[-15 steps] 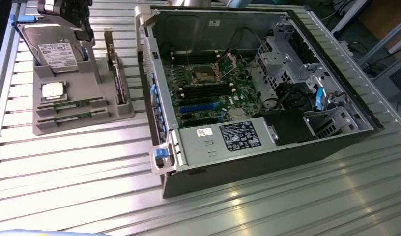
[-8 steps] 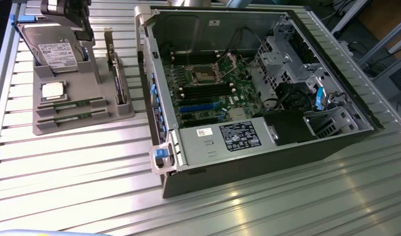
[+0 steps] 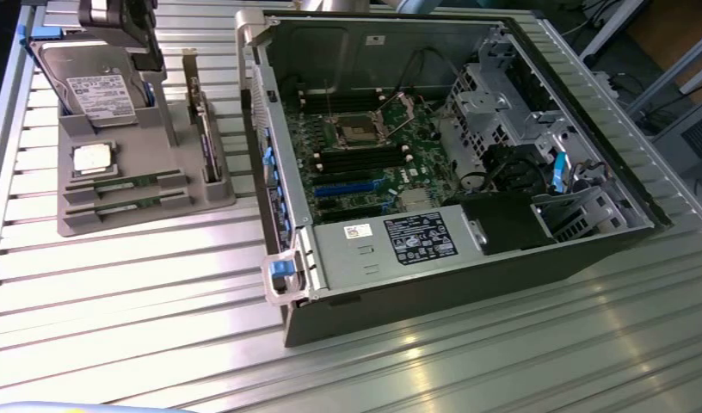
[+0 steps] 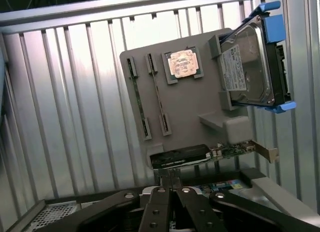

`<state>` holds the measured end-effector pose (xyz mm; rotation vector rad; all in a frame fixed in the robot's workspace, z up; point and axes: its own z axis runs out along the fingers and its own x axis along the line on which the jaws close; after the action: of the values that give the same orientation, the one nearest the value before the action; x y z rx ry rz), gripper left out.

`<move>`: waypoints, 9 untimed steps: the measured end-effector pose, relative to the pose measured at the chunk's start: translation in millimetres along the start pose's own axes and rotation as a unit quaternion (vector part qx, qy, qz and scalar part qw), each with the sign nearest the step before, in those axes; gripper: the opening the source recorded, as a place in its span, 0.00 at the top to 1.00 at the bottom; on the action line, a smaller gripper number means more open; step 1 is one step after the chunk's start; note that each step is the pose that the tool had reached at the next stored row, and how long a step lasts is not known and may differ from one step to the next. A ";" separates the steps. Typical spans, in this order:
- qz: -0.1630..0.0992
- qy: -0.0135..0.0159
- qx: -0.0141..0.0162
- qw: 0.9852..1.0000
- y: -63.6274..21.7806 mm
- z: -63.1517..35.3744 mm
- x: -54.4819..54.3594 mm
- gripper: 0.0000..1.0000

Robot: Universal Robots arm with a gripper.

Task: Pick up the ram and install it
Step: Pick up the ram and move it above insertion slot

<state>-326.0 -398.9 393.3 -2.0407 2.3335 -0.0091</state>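
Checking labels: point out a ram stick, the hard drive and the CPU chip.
ram stick (image 3: 131, 182), exterior view, middle of the green board.
hard drive (image 4: 247, 66), wrist view, middle of its silver face.
CPU chip (image 4: 182, 64), wrist view, centre of its lid.

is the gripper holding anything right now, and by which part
Nothing is held. The gripper is shut with nothing between its fingers, and the ram sticks lie in the grey tray.

The jaws are closed, their two slim fingertips (image 4: 172, 181) pressed flat against each other. Behind the jaws, black linkage bars (image 4: 100, 212) spread out to either side, hinged on silver pivot pins (image 4: 129, 195), evenly about the line where the jaws meet
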 end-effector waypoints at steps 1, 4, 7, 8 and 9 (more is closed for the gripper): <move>-0.004 0.000 0.000 1.000 0.0 0.0 0.0 0.89; -0.015 -0.001 0.000 1.000 0.0 0.0 0.0 0.89; -0.027 -0.001 -0.001 1.000 0.0 0.0 0.0 0.89; -0.035 -0.001 -0.001 0.999 0.0 0.0 0.0 0.89; -0.039 -0.001 -0.001 0.999 0.0 0.0 0.0 0.89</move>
<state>-326.0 -398.9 393.3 -2.1297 2.2521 -0.0067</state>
